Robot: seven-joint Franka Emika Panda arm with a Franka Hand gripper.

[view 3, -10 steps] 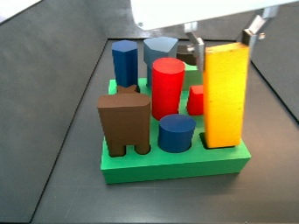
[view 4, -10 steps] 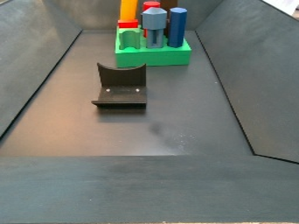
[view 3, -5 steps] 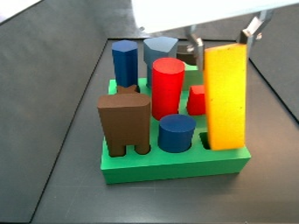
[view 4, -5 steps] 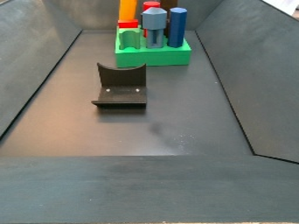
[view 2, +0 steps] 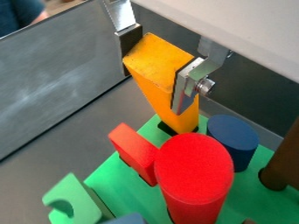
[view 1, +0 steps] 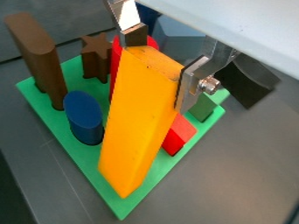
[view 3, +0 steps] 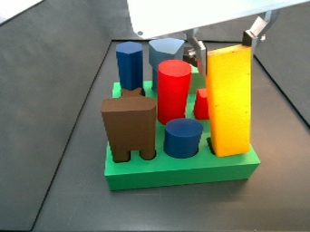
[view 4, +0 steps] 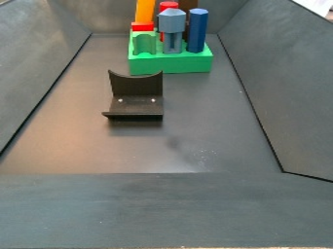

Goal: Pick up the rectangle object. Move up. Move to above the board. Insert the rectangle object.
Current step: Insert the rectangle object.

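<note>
I see the gripper [view 1: 162, 54] clamped on the top of the rectangle object [view 1: 138, 118], its silver fingers [view 1: 193, 80] pressed to opposite faces. The block stands tilted at the board's [view 3: 182, 172] corner, lower end at a hole beside the red cube [view 2: 135, 150].

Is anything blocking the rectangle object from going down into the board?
The hole's rim does. The gripper holds the rectangle object by its top at a corner of the board, its lower end already at the board's surface. The red cube and blue cylinder stand beside it, not under it.
</note>
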